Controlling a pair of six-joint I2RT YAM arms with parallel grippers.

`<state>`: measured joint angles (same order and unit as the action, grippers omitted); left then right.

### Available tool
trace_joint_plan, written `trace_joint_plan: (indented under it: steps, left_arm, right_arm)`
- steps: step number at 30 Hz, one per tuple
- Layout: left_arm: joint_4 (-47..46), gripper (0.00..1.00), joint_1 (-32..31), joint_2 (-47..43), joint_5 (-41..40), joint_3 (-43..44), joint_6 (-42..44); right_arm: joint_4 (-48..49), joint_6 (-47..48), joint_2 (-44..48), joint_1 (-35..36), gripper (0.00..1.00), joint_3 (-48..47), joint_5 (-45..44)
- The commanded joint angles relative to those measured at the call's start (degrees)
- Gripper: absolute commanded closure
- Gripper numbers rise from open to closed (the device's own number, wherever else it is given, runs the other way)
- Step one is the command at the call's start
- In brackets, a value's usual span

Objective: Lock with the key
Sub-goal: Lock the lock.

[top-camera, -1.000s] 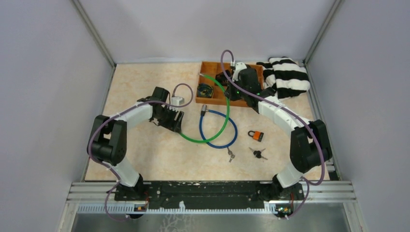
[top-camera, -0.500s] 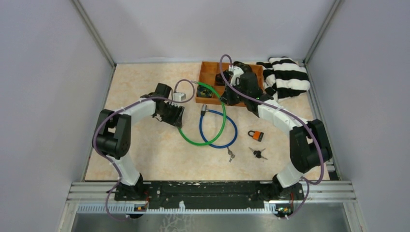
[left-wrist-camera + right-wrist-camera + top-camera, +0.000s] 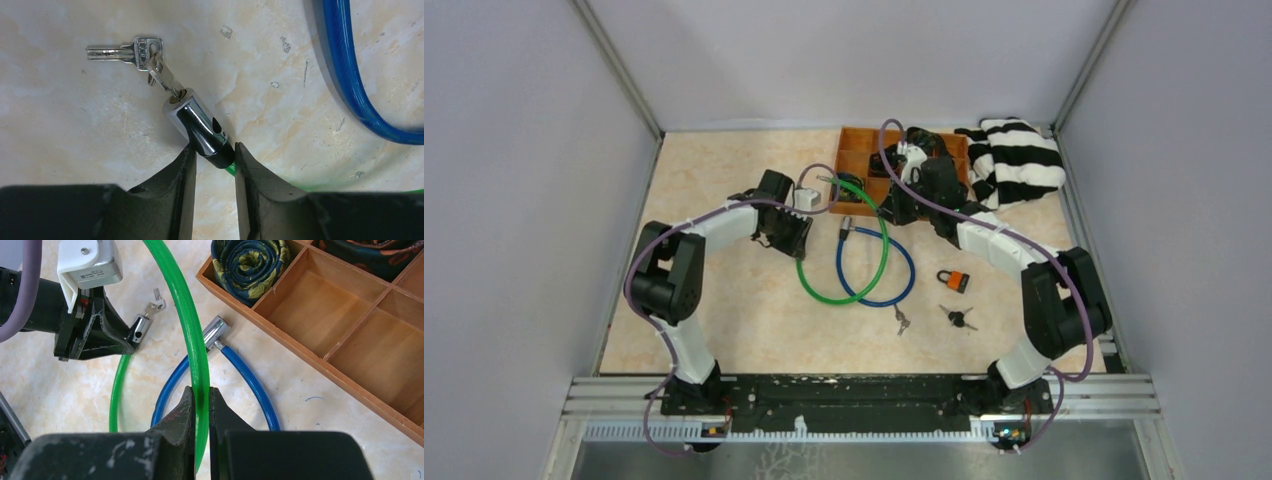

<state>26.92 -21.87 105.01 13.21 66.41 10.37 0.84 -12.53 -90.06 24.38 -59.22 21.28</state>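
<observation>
Green cable (image 3: 192,335) clamped in right fingers (image 3: 182,410) mid-frame, left arm reached further up-right than before, left fingers (image 3: 180,170) narrowed, now gripping chrome lock barrel (image 3: 197,125)

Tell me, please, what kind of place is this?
Probably a robot test cell: plain grey walls in aluminium framing, two arms bolted to a rail, and practice props such as a green cable lock.

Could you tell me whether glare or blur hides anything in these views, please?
Left wrist: sharp, with glare streaks on the chrome lock barrel, the key legible. Right wrist: green cable crisp. Top external: even light, loose keys too small to read.
</observation>
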Motion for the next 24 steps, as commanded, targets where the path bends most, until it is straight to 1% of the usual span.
trace_joint_plan:
  steps: [1, 4, 8, 12, 15, 19, 24]
  left_arm:
    - [0.24, 0.65, -1.54, 5.51, -3.19, -1.48, 2.30]
    - [0.08, 0.65, -2.04, 6.09, -3.47, -1.54, 2.31]
    - [-0.19, 0.60, -2.52, 6.81, -4.16, -1.77, 2.39]
    - [-1.48, 0.60, -2.49, 6.63, -4.69, -2.77, 2.42]
    - [-2.35, 0.64, -2.48, 6.95, -4.65, -3.56, 2.24]
    - [-3.80, 0.71, -2.56, 7.02, -4.37, -4.78, 2.11]
    - [-4.65, 0.84, -2.55, 6.31, -3.94, -5.52, 2.04]
  right_arm:
    - [5.72, -1.53, 3.87, 0.25, 1.00, 0.42, 1.80]
    - [5.84, -1.18, 4.23, 0.23, 1.00, 0.74, 0.95]
    - [5.79, -0.87, 4.52, 0.23, 1.00, 1.17, 0.22]
    - [5.27, -0.15, 4.59, 0.15, 1.00, 0.68, -0.42]
    - [5.39, -0.03, 4.63, -0.21, 1.00, 0.77, -0.63]
    - [5.67, 0.27, 4.38, -0.32, 1.00, 1.15, -0.71]
    - [5.78, 1.36, 3.68, -0.34, 1.00, 1.46, -0.96]
